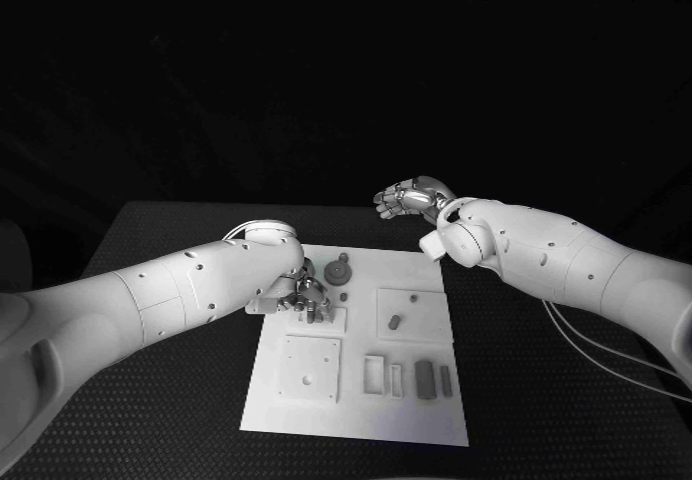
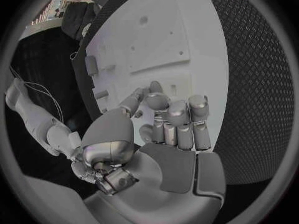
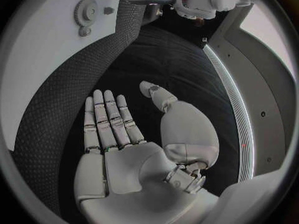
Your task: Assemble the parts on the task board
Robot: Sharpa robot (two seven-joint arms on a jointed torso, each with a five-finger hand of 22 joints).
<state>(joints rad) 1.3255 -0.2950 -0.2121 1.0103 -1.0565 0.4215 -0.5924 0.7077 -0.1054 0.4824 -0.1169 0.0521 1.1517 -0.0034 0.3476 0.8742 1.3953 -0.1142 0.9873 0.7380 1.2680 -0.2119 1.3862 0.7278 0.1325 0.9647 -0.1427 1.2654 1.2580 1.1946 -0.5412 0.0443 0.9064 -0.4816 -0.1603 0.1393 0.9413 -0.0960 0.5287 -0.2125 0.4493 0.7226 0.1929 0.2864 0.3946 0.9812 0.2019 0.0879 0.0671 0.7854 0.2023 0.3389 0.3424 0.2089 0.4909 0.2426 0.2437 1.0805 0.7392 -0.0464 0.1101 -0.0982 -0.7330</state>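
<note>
The white task board (image 1: 361, 420) lies mid-table. My left hand (image 1: 302, 295) sits low over its far left part, beside a small square block (image 1: 329, 319). In the left wrist view the left hand's (image 2: 171, 122) fingers curl down toward the board (image 2: 206, 45), thumb close to them; what lies under the tips is hidden. A grey gear (image 1: 336, 272) stands just beyond that hand and shows again in the right wrist view as the gear (image 3: 85, 10). My right hand (image 1: 411, 200) hangs above the table's far edge. Its palm (image 3: 118, 154) is flat, fingers straight and apart, holding nothing.
On the board lie a large square plate (image 1: 310, 367), a smaller plate (image 1: 411, 312) with a dark slot piece (image 1: 395, 322), two pale frames (image 1: 375, 372) and two dark bars (image 1: 426, 378). Black table (image 1: 577, 420) surrounds the board.
</note>
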